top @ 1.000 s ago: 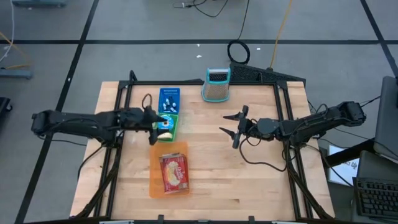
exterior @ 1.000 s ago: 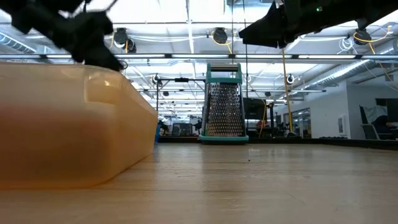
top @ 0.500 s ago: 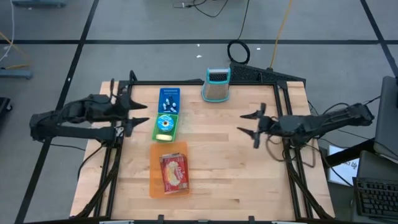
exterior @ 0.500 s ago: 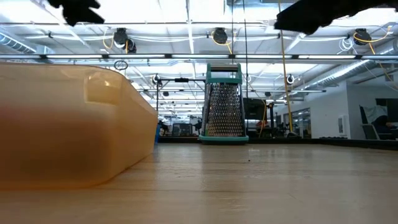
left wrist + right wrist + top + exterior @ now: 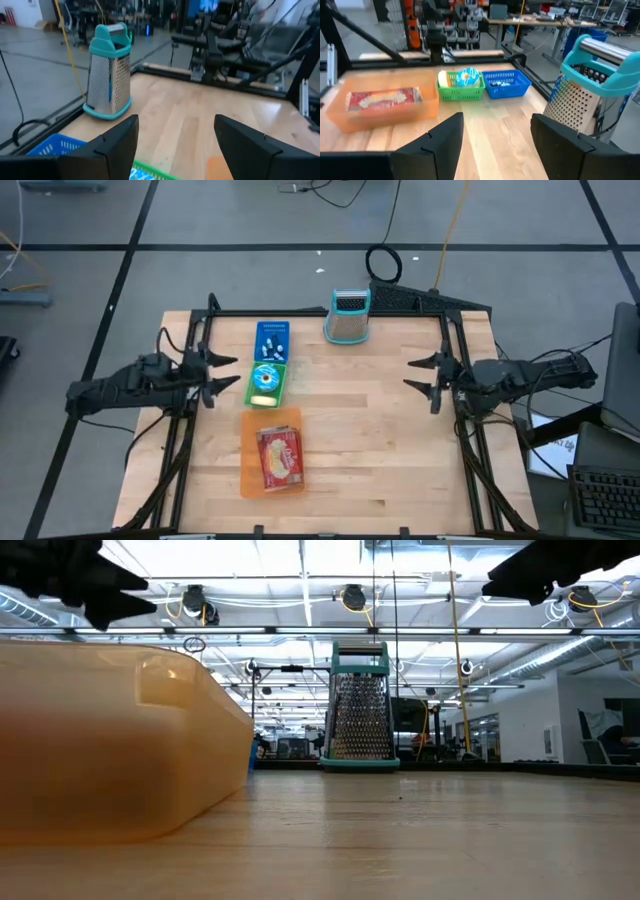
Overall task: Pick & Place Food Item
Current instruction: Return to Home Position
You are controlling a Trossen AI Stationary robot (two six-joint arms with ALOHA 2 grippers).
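L pincer (image 5: 232,371) is hanging over the left side of the bench (image 5: 380,470), just beside the green bin (image 5: 460,93), fingers spread wide and gripping nothing. R pincer (image 5: 410,374) is hovering near the bench's right side, well apart from the bins, likewise spread and empty. The green bin is sitting left of centre, btwn the blue basket (image 5: 271,340) behind it (the two look to be touching) and the orange tray (image 5: 247,470) toward the front. A blue donut (image 5: 264,375) is lying in the green bin w/ a pale yellowish piece (image 5: 443,78) next to it; anything else in there is too small to tell. A red packet (image 5: 279,455) is lying in the orange tray. A teal-topped grater (image 5: 348,318) is standing upright at the back edge, apart from the rest.
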